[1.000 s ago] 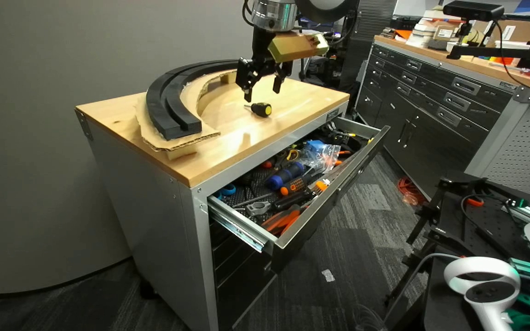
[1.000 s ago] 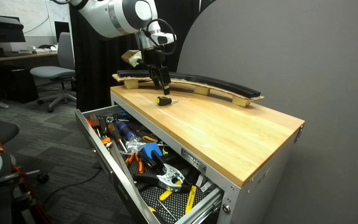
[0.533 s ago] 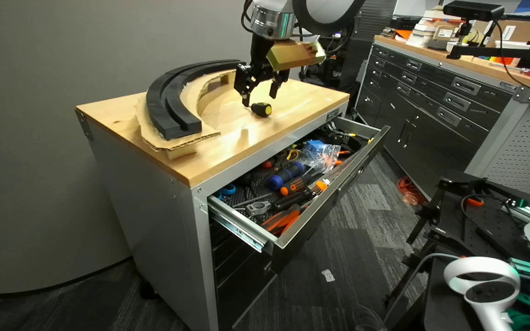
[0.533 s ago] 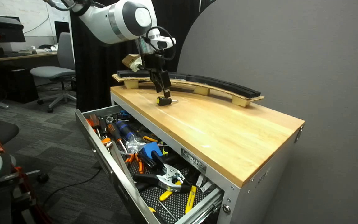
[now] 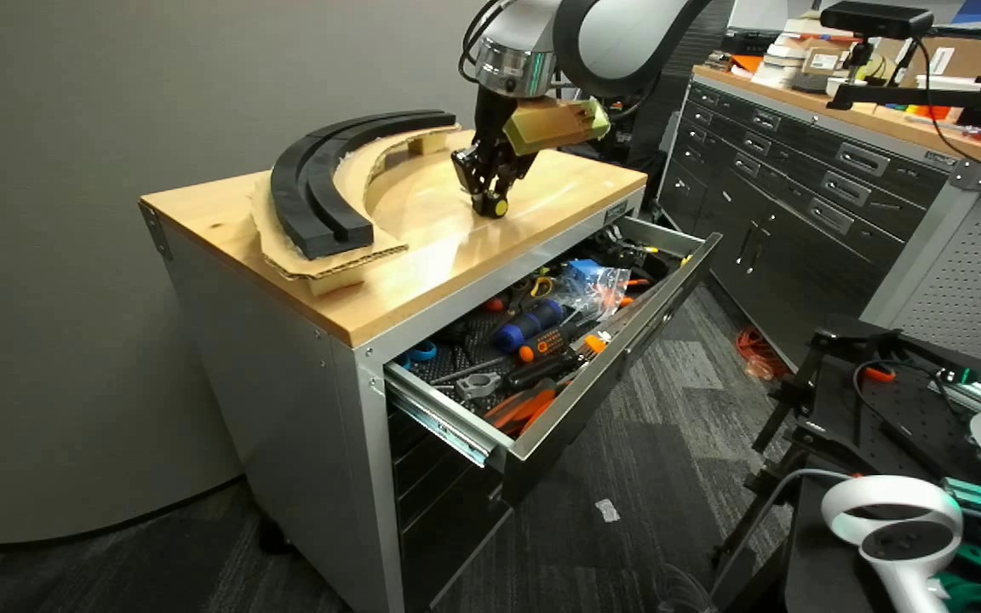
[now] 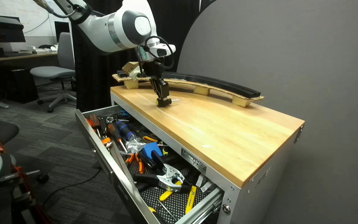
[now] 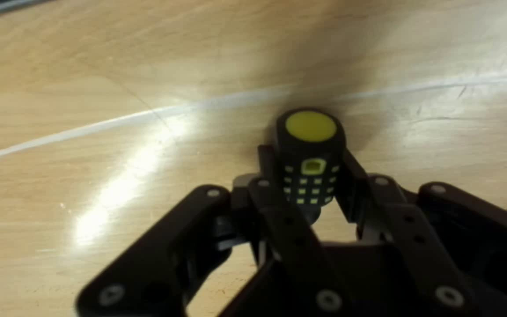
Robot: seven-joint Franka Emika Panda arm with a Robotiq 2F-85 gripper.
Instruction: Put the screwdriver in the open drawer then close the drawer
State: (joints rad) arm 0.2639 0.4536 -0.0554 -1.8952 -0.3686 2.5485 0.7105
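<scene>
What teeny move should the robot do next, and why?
Probably lift the screwdriver straight up a little, since the fingers look snug against it on both sides, and it's down on the wooden top, not yet in the open drawer.

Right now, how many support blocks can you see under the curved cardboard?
3 visible in an exterior view: the left block and right block near opposite ends of the cardboard, the middle block between them. More may be hidden.
</scene>
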